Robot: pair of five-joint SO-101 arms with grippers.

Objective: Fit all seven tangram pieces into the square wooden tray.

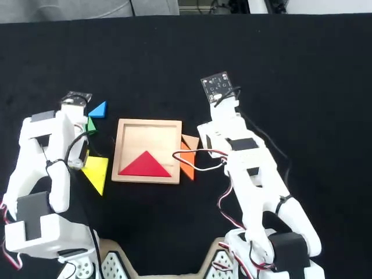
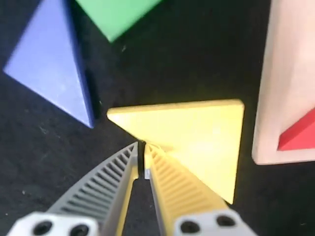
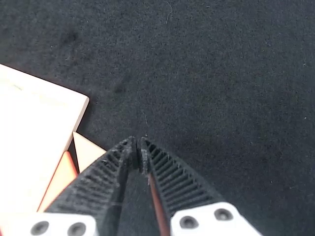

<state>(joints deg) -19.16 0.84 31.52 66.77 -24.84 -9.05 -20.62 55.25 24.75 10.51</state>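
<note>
The 2 white arms stand side by side. The left arm [image 1: 43, 168] goes up from its base and folds forward, and its wrist is turned downward. The left claw [image 2: 141, 147] has its 2 ribbed fingers [image 2: 110, 177] pressed together at the tips, with no gap between them. The right arm [image 1: 256, 174] reaches further forward than the left one, in a longer line. The right claw [image 3: 137, 143] also points downward, and its 2 dark ribbed fingers meet tip to tip.

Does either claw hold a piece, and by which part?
Nothing is held. The left claw is shut, tips at the edge of the yellow triangle; the right claw is shut too.
</note>
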